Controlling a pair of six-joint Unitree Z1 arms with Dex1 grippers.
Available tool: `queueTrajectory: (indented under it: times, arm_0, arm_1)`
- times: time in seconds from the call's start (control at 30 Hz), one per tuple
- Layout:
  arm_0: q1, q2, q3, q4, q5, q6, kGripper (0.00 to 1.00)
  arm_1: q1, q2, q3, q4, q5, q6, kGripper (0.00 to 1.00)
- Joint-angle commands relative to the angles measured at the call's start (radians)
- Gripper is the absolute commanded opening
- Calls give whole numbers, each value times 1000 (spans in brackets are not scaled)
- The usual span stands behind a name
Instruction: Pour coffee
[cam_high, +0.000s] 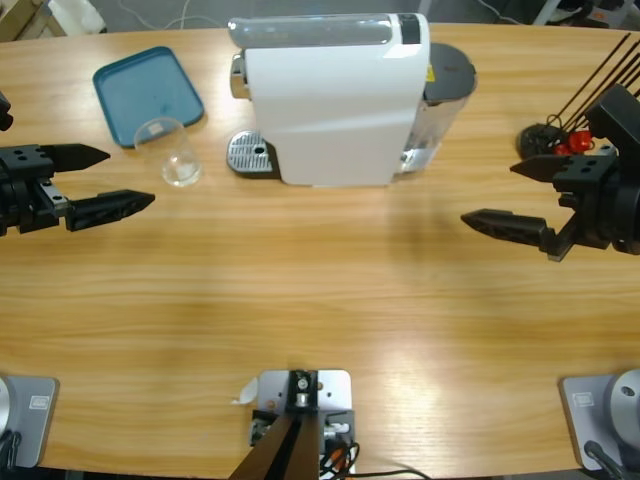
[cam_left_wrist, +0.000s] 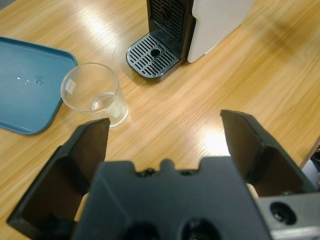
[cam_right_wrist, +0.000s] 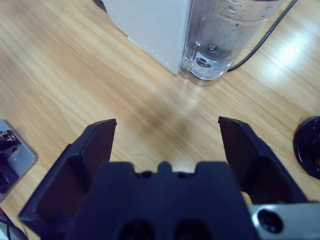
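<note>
**High view: both claws wide and empty, glass waiting beside the coffee machine**

High view shows the clear glass (cam_high: 174, 152) standing upright toward the table's far left, its base on the wood and just beside the near corner of the blue tray (cam_high: 147, 93). It is near the drip grille (cam_high: 250, 154) of the white coffee machine (cam_high: 335, 95) but not under the spout. No tan coffee is visible; the left wrist view shows only a clear bottom in the glass.

The left gripper (cam_high: 100, 180) hangs at the table's left edge, jaws spread wide, holding nothing, with the glass ahead of it and a little to one side. The right gripper (cam_high: 515, 195) sits near the right edge, jaws equally wide and empty, facing the machine's water tank (cam_right_wrist: 220, 40).

Judging by its look, the glass is light, stiff, smooth-walled and likely slippery; thin walls suggest it could crack or squirt free under a hard squeeze. A hold across the middle of the wall, below the rim and above the base, seems safest, kept upright so nothing spills.
</note>
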Motion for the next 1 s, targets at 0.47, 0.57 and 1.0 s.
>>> queueTrajectory:
  times: [0.47,0.57,1.0]
  arm_0:
    - [-10,1,0,19,-12,-33,950]
    - [-11,-38,-13,32,-25,-94,950]
    - [253,124,-364,150,-635,-504,921]
  arm_1:
    - [12,18,10,14,-9,-11,894]
    - [12,15,10,16,-7,-10,891]
    - [12,12,9,19,-10,-10,890]
